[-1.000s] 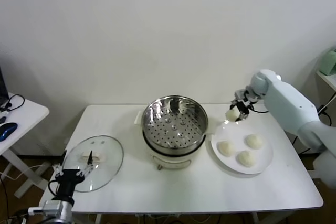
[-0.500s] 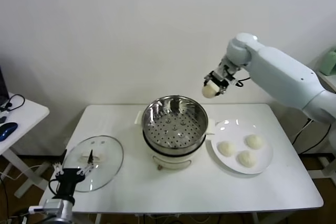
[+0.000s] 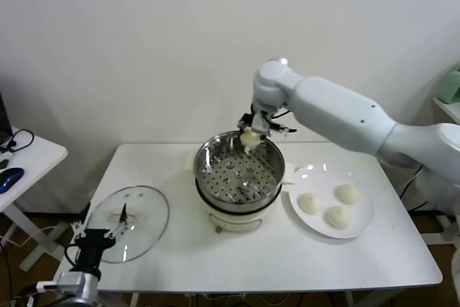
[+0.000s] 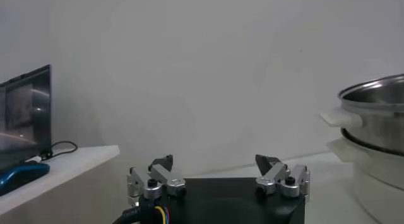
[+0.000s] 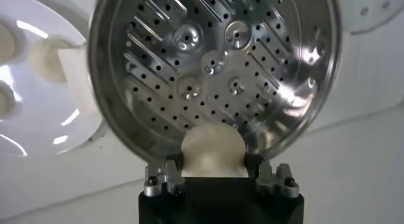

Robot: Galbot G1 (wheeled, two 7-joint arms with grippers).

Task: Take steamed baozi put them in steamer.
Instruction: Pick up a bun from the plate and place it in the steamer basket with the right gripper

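Note:
The steamer (image 3: 239,172) is a shiny steel pot with a perforated tray on a white base, at the table's middle. My right gripper (image 3: 251,139) is shut on a cream-white baozi (image 3: 250,138) and holds it above the steamer's far rim. In the right wrist view the baozi (image 5: 211,149) sits between the fingers over the perforated tray (image 5: 211,67). Three more baozi (image 3: 310,203) (image 3: 348,193) (image 3: 336,216) lie on the white plate (image 3: 363,221) to the right of the steamer. My left gripper (image 4: 216,165) is open and empty, parked low by the table's front left corner.
A round glass lid (image 3: 128,222) lies flat on the table left of the steamer. A side table with a blue mouse (image 3: 8,177) stands at the far left. The white wall is close behind the table.
My right arm has carried the baozi up from the plate and leftward, from above the plate's far edge to over the steamer's far rim. The left arm has not moved.

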